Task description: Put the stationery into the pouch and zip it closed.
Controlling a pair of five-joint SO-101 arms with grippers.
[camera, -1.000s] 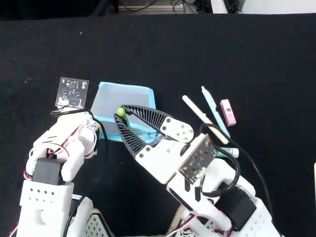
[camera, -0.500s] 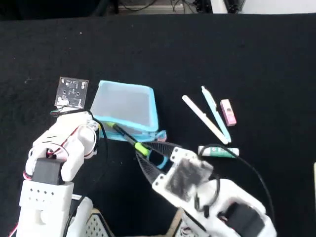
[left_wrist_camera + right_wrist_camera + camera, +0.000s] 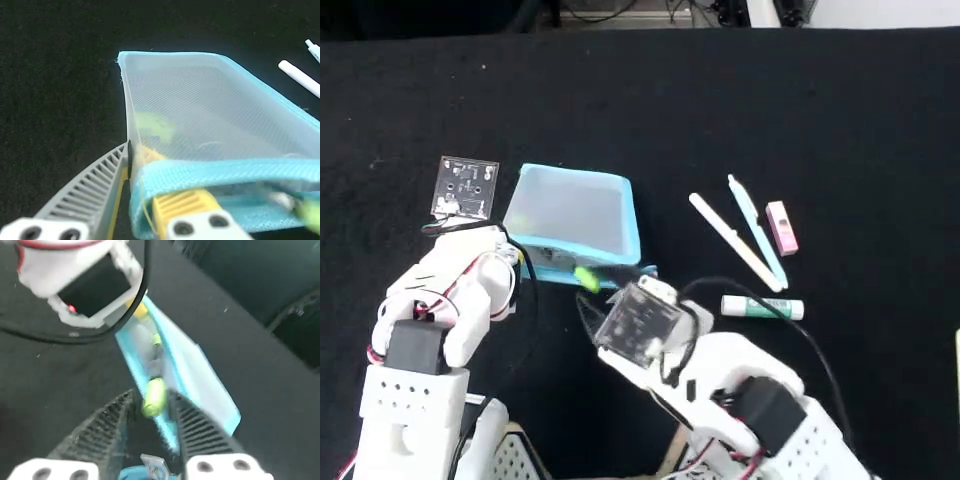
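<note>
In the high view, the translucent mesh pouch with blue trim [image 3: 575, 212] lies left of centre on the black cloth table [image 3: 720, 110]. The left gripper [image 3: 517, 258] is clamped on its lower left corner, and the right gripper [image 3: 592, 286] sits at its lower edge, slightly open around the dark pen with a green cap [image 3: 588, 278]. To the right lie a white pen [image 3: 732, 240], a light blue pen [image 3: 755, 228] just beside it, a pink eraser [image 3: 781, 226] and, lower down, a white and green glue stick [image 3: 763, 307]. In the left wrist view, the left gripper [image 3: 135, 200] pinches the pouch's [image 3: 200, 110] blue hem between its grey ribbed finger and its yellow one, and a pale green shape shows through the mesh. In the right wrist view, the right gripper [image 3: 152, 407] has its ribbed fingers close around the pen's [image 3: 154, 397] green end, which points into the pouch's [image 3: 200, 375] open mouth
</note>
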